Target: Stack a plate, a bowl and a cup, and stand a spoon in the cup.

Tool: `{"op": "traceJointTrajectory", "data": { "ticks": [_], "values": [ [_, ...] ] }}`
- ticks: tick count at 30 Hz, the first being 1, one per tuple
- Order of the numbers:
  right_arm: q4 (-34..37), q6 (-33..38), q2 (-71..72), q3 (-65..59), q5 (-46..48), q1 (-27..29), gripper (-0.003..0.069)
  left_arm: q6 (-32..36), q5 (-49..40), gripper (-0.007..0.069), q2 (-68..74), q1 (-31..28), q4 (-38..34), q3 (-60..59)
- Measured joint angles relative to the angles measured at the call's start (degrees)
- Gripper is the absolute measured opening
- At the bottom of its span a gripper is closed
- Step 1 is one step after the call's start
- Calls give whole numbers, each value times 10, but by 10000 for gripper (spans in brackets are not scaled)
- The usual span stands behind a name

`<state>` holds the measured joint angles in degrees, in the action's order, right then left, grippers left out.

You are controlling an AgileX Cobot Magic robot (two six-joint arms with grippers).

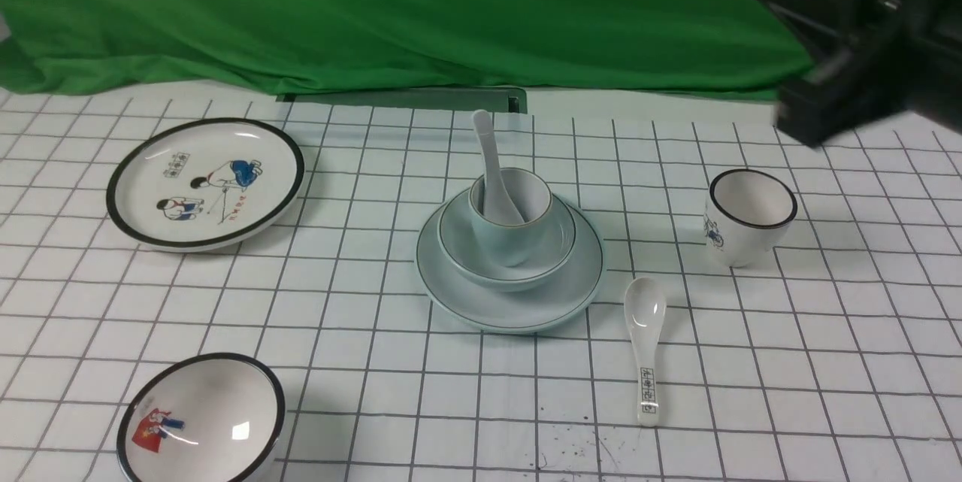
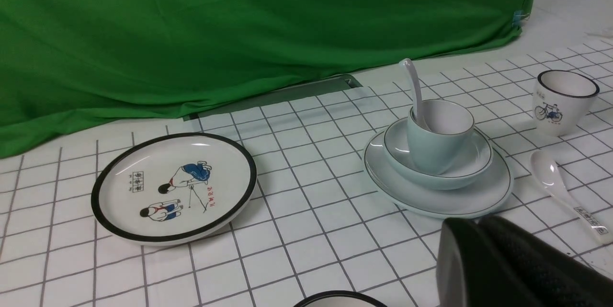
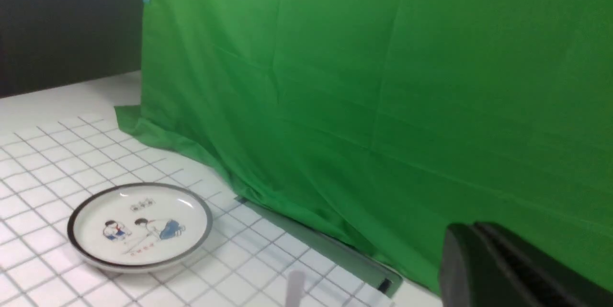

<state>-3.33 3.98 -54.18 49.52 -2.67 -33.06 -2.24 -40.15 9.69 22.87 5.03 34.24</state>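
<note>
In the middle of the table lies the pale blue-green plate [image 1: 518, 309] [image 2: 455, 201]. The grey-blue bowl [image 1: 481, 271] [image 2: 471, 163] rests on it, and the pale cup [image 1: 503, 241] [image 2: 431, 149] stands in the bowl. The plain white spoon [image 1: 487, 151] [image 2: 413, 82] stands in the cup, handle up and leaning back. My right gripper [image 1: 800, 125] [image 3: 467, 228] is shut and empty, raised at the far right, away from the stack. Raised on the near side of the plate, my left gripper [image 2: 471, 223] is shut on nothing; it is outside the front view.
A black-rimmed cartoon plate [image 1: 204, 183] [image 2: 172, 187] [image 3: 139, 225] lies at the left. A black-rimmed bowl [image 1: 199, 422] sits front left, a black-rimmed cup [image 1: 748, 215] [image 2: 562, 101] at the right, and a marked spoon [image 1: 646, 347] [image 2: 567, 197] beside the stack. Green cloth [image 1: 376, 16] backs the table.
</note>
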Motion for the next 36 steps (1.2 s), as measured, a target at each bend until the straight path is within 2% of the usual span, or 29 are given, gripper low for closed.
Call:
{"op": "traceJointTrajectory", "data": {
  "ticks": [6,11,18,22,26,28,32,34,36],
  "values": [
    [0,1,143,-87,41,0,15,0,0,-31,0,0,0,0],
    [0,2,201,-113,71,0,34,0,0,-31,0,0,0,0],
    [1,2,214,-116,73,0,55,0,0,-31,0,0,0,-1],
    [1,1,222,-116,72,0,14,0,0,-31,0,0,3,-1],
    [11,-36,229,-126,85,0,8,0,0,-31,0,0,3,-1],
    [16,-40,232,-142,80,0,8,0,0,-31,0,0,3,-2],
    [21,-40,265,-244,-2,4,8,0,0,-31,0,0,3,-2],
    [22,-37,289,-295,-38,15,8,0,0,-31,0,0,3,-2],
    [33,-35,341,-368,-79,51,8,0,0,-31,0,0,4,-2]
  ]
}}
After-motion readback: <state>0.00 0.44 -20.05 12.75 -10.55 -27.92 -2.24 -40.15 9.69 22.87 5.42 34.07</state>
